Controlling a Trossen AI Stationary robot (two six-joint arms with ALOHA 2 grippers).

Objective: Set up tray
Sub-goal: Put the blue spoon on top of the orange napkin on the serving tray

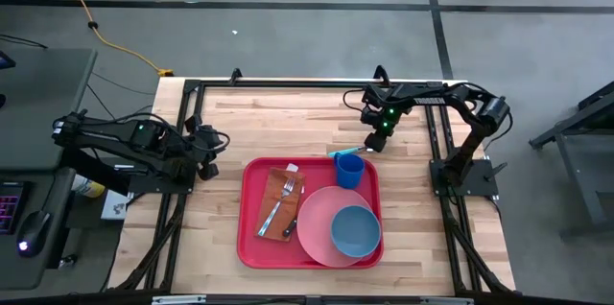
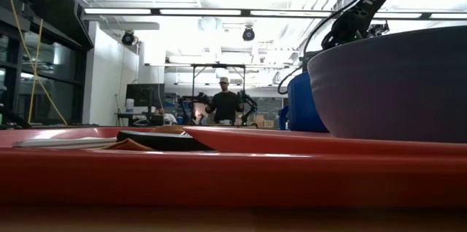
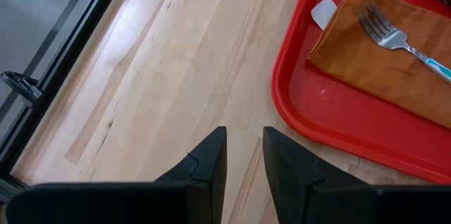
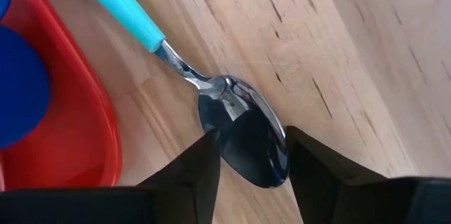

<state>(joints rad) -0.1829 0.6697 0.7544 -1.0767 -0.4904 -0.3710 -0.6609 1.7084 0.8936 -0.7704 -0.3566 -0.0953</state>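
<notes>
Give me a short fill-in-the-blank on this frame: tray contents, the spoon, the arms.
1. The fork lies on a brown ____ in the red tray.
2. The blue bowl sits on the pink ____.
3. The spoon lies on the wooden table, ____ the tray.
4. The right gripper has its fingers either side of the spoon's bowl; the ____ gripper hangs over bare table beside the tray.

Missing words: napkin; plate; outside; left

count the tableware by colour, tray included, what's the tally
red: 1, tray
pink: 1, plate
blue: 2, cup, bowl
brown: 1, napkin
teal-handled: 2, fork, spoon
black-handled: 1, knife
total: 8
</notes>
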